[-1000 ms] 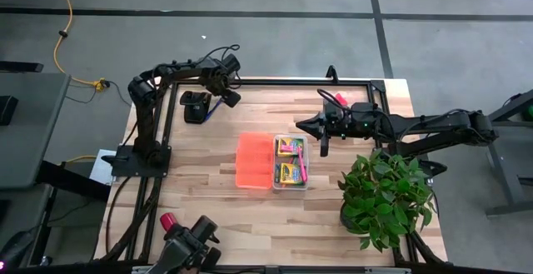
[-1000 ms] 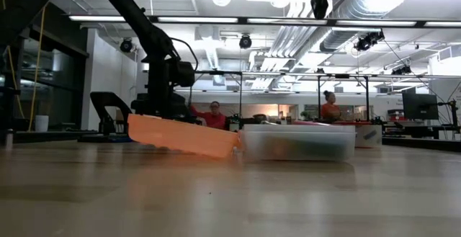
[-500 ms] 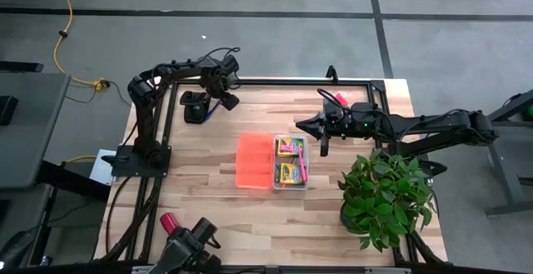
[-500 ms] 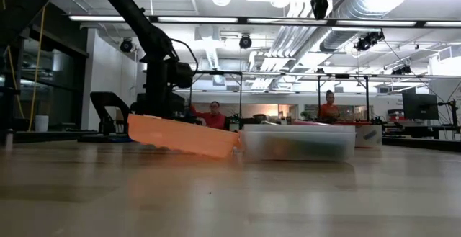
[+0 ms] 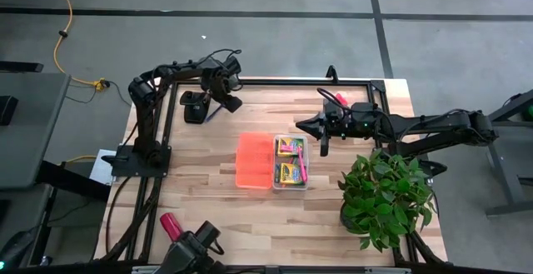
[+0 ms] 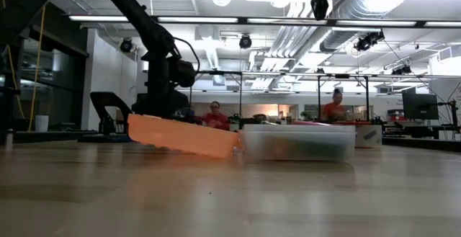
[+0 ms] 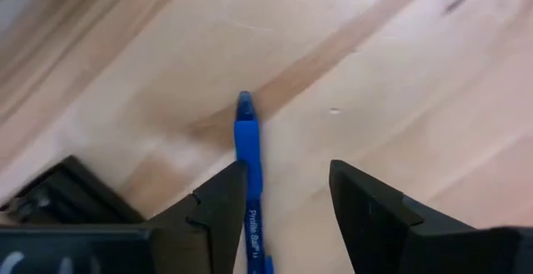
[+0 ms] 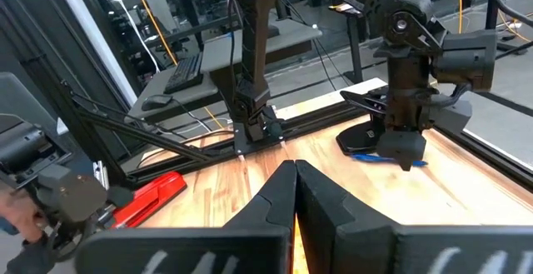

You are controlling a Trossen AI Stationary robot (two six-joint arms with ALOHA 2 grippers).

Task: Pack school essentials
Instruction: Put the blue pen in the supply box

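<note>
The blue pen [image 7: 247, 141] lies flat on the wood near the table's far left corner, and also shows in the right wrist view [image 8: 385, 157]. My left gripper [image 7: 287, 174] [image 5: 228, 99] points down over it, open, one finger on each side of the pen. A clear box [image 5: 291, 162] at the table's middle holds two yellow-and-green crayon boxes [image 5: 289, 147] and a pink marker [image 5: 304, 172]. Its orange lid [image 5: 255, 161] lies open to the left. My right gripper [image 5: 323, 143] [image 8: 293, 172] hangs shut, high above the box's far right side. My left gripper stands astride the blue pen from above, with the pen's barrel [image 7: 250, 192] running close along the inner side of one finger [image 7: 218, 203]. I cannot tell whether that finger touches it. The pen lies on the table.
A black block [image 5: 192, 107] sits beside the left gripper. A potted plant [image 5: 385, 192] fills the near right. A pink tape roll [image 5: 364, 107] lies by the far right edge. A long red object [image 5: 171, 223] and a dark device [image 5: 196, 249] are at the near left edge.
The red object and the dark device at the near left edge have shifted a little toward the right. My left gripper has edged slightly over the pen. My right arm has kept still.
</note>
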